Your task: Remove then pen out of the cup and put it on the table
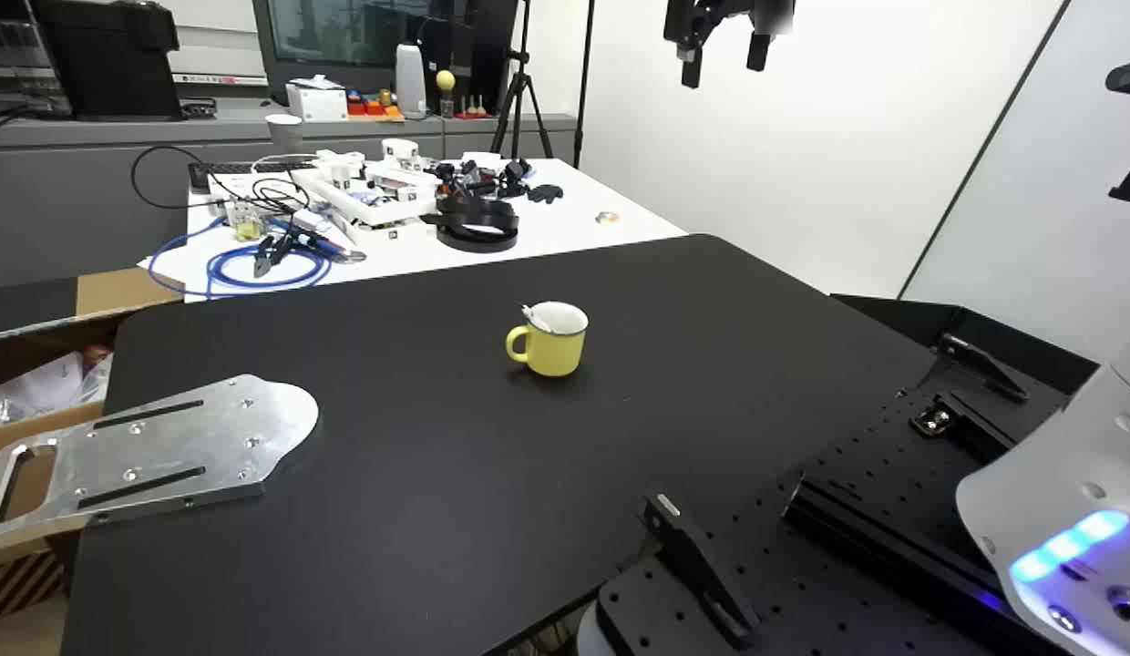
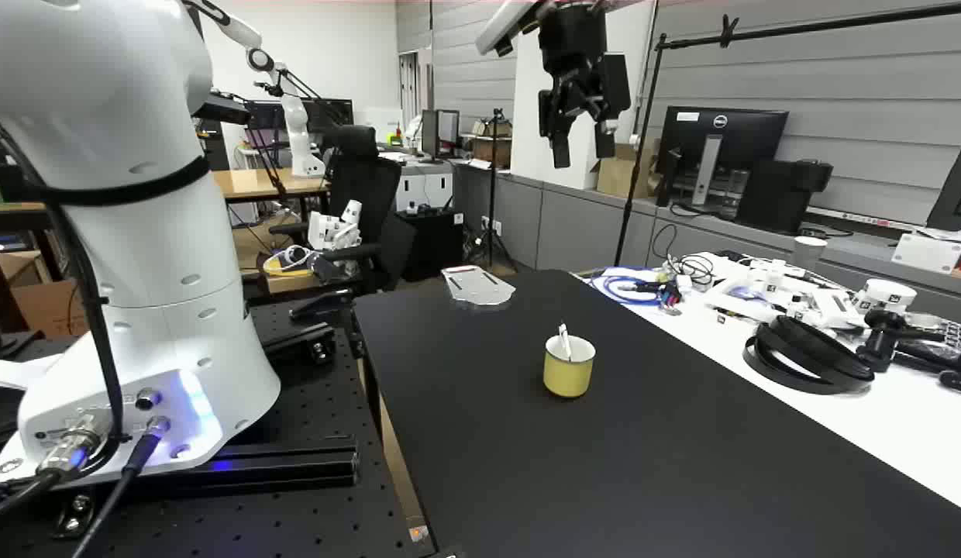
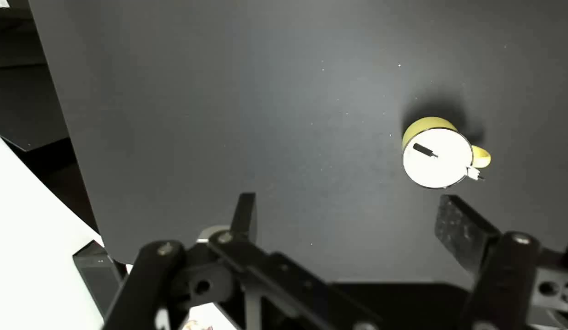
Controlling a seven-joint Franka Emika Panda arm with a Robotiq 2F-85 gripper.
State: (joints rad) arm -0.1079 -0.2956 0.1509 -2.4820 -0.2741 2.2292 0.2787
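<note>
Wrist view, nearest: the black two-fingered gripper (image 3: pixel 347 201) has its jaws spread wide. Beyond it, a slim white-and-black pen (image 3: pixel 473 173) leans inside a small, white-lined yellow mug (image 3: pixel 434 173), one end over the rim beside the handle. The mug stands upright on a large matte black tabletop (image 3: pixel 220 114); past that, in both exterior views, is a cluttered white table (image 1: pixel 574 223).

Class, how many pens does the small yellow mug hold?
1: a slim white-and-black pen in the yellow mug, one end sticking out; glare inside could hide another.
</note>
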